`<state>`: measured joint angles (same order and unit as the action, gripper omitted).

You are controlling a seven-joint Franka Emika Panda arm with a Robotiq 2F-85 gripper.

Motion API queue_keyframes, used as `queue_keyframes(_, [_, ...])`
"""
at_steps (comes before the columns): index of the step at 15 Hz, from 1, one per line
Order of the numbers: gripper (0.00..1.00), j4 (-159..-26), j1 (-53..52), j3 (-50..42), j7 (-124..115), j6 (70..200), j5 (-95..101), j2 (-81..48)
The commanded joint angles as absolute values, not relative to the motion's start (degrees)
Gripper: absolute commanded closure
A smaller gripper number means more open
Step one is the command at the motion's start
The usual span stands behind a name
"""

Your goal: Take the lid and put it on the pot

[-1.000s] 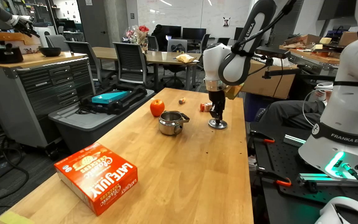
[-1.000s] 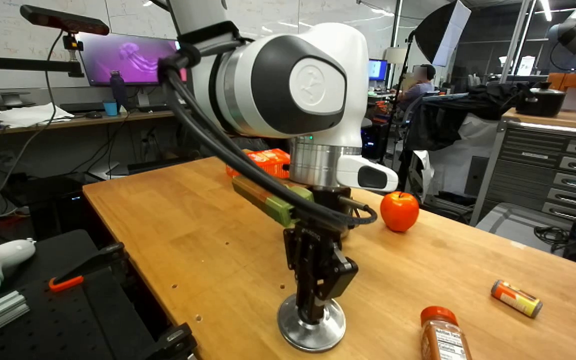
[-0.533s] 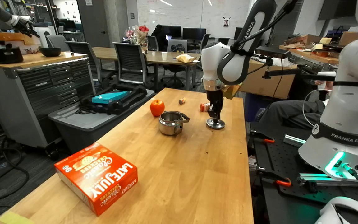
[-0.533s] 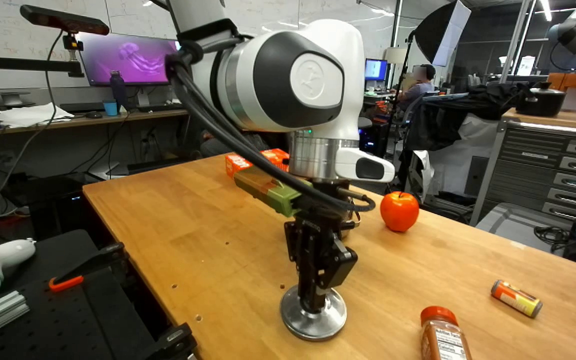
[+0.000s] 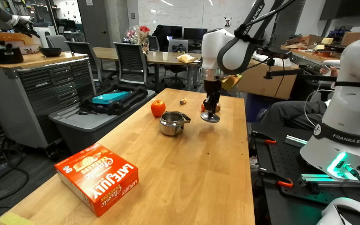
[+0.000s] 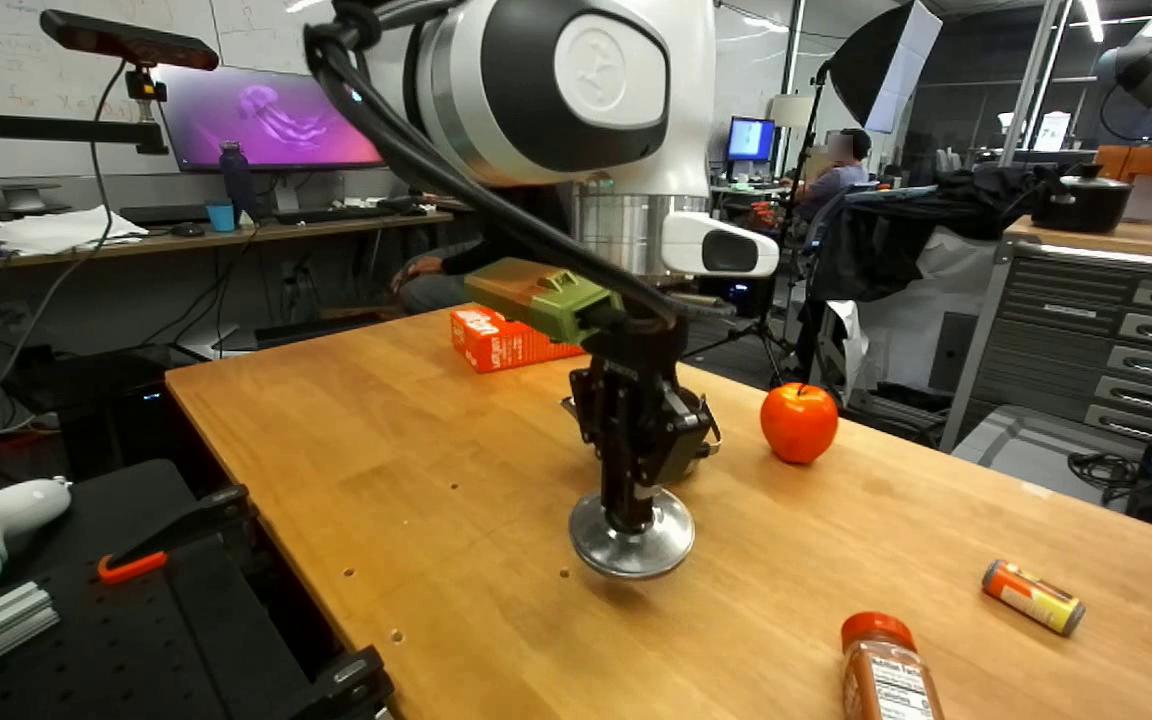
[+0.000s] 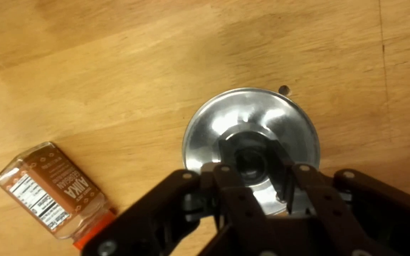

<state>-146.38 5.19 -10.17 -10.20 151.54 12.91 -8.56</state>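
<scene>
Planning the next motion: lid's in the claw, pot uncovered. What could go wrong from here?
The claw holds the lid only near its centre; it might tilt on contact.
The pot has a dark handle sticking out lid-side; a low approach could snag it.
The apple sits near the pot; bumping that could send the apple rolling.

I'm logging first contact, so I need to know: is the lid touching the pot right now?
Apart: in an exterior view, a strip of bare tabletop shows plainly between the lid and the pot.
</scene>
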Motion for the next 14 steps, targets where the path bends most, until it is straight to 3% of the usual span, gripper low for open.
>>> queue_keyframes(1, [0.93,-148.43,5.14,-9.35,-9.01,147.68,11.58,-1.35])
queue_keyframes(14, [0.93,-142.35,3.49,-2.58,-12.04,141.11,5.95,4.16])
